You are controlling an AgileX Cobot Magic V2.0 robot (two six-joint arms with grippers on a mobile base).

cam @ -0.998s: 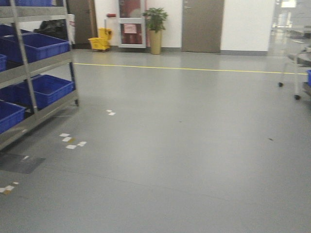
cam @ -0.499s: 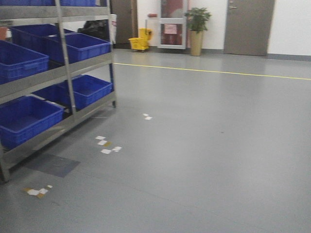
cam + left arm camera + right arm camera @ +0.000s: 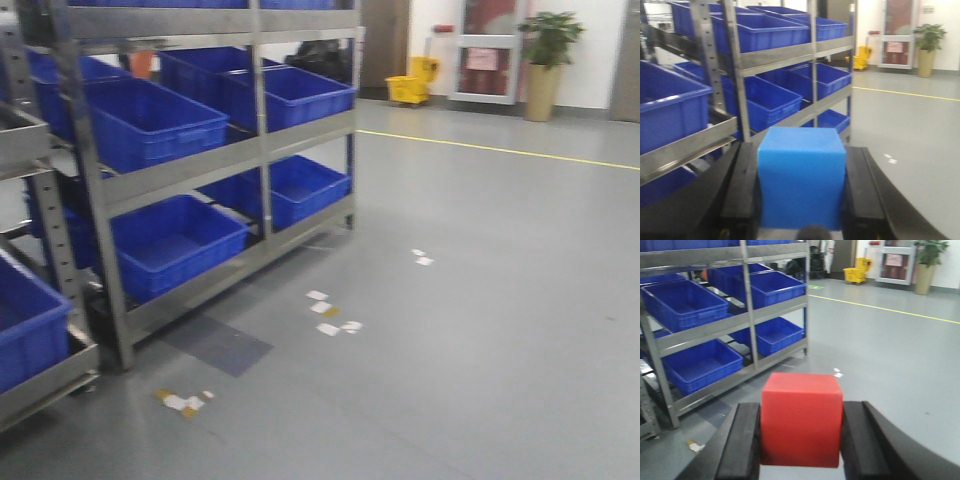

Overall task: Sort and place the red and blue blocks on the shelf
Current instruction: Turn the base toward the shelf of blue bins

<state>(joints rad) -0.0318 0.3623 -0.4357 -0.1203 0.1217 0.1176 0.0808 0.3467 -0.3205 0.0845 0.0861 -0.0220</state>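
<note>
The right gripper [image 3: 801, 442] holds the red block [image 3: 801, 415] between its fingers [image 3: 743, 442], shelf [image 3: 748, 300] and blue bins [image 3: 685, 302] beyond.

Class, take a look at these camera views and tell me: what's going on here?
A two-armed mobile robot is carrying two blocks. Its left tool is shut on the blue block, and its right tool is shut on the red block. The shelf, loaded with bins, stands on the left of the front view. Neither block has been placed on it yet.
</note>
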